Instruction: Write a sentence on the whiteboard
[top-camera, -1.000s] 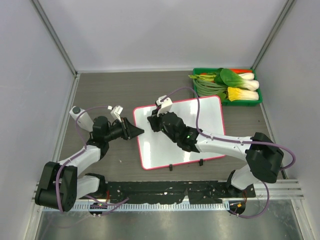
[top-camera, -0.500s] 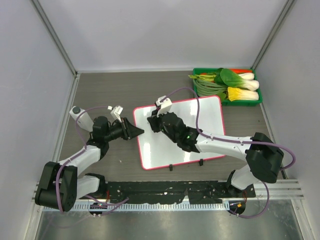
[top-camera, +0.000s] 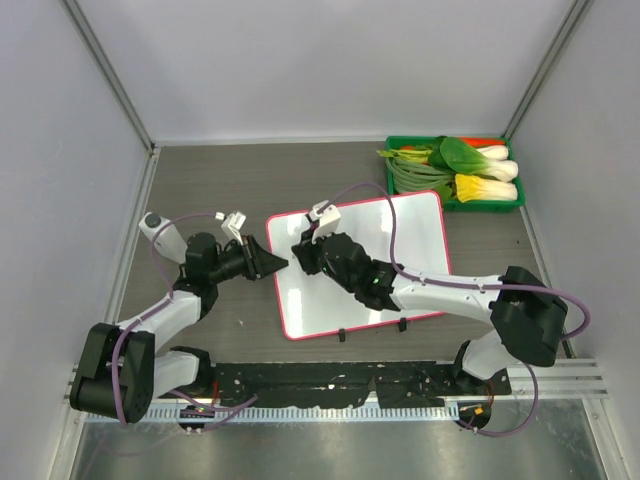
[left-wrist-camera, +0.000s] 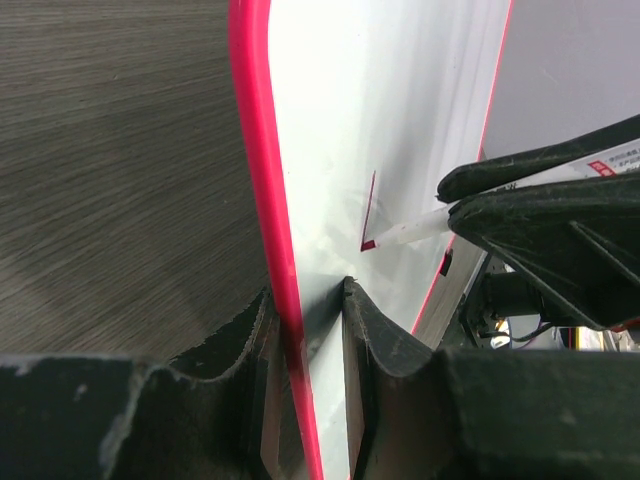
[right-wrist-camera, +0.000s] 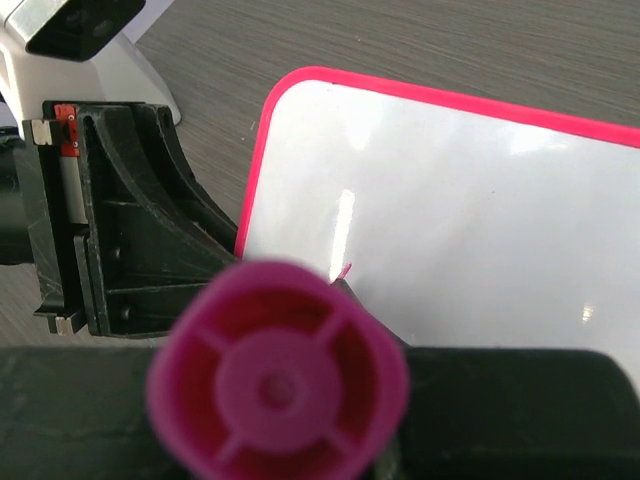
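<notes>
From above: whiteboard (top-camera: 400, 240) held up off the grey bench (top-camera: 220, 180) at its left edge, turned slightly askew, two black clips on its near long edge; green tray (top-camera: 455, 206) of vegetables (top-camera: 470, 170) just beyond its far right corner, touching the frame or not hard to tell from here. Left end effector (top-camera: 278, 263) at the board's left short edge, tips on the pink frame; right end effector (top-camera: 305, 250) over the left part of the white surface, near the left one.

From the left wrist: two dark fingers (left-wrist-camera: 225, 340) closed on the pink frame, one on each side of the edge, pinching the whiteboard; bare bench to the left of the frame. On the white surface, one thin pink stroke, all of the sentence (left-wrist-camera: 371, 200) visible here; white-barrelled marker (left-wrist-camera: 415, 230) reaching in from the right, pink tip touching the board at the lower end of that stroke; black bulk of the right end effector behind it.

From the right wrist: round magenta rear end of the marker filling the foreground, pinched between the black fingers (right-wrist-camera: 520, 410) of the right end effector; past it the rounded corner of the whiteboard, a short pink mark just above the cap, and the left end effector's black body at the frame on the left.
</notes>
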